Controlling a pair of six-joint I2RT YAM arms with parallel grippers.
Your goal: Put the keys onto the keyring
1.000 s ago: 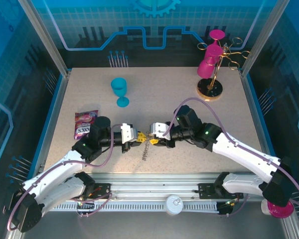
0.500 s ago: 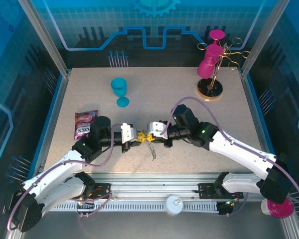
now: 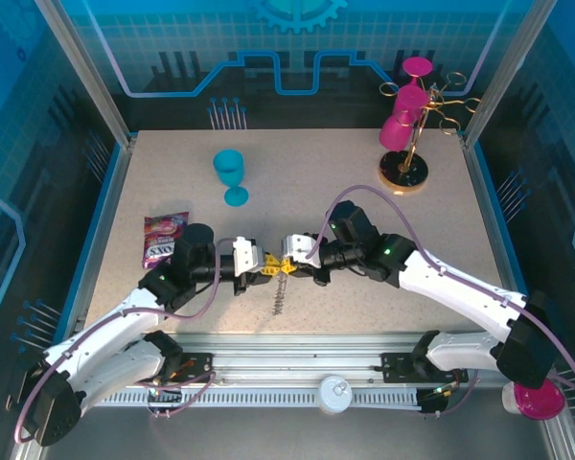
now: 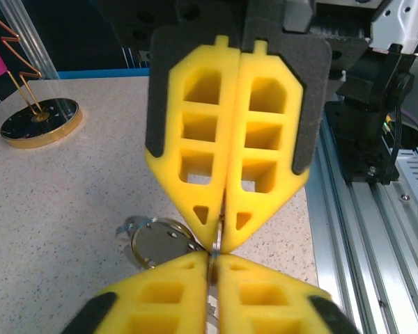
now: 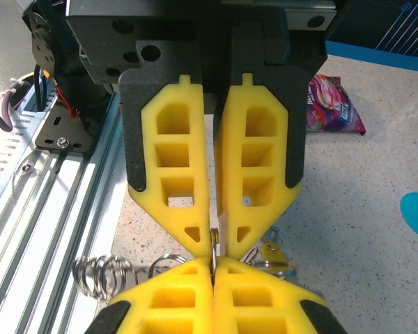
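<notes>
From above, my left jaws and right jaws meet tip to tip, with the keyring trailing from that junction. Left wrist view: the right pair is closed, the left slightly open, and a silver disc sits just left of the tips. Right wrist view: only the right pair pinches the keyring's thin ring.

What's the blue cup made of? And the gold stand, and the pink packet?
The blue cup looks like plastic: one solid colour, smooth, not very shiny. The gold stand looks like metal: thin bent shiny wire on a dark glossy base, maybe metal or glass. The pink packet looks like crinkly plastic wrapper, printed and glinting.
</notes>
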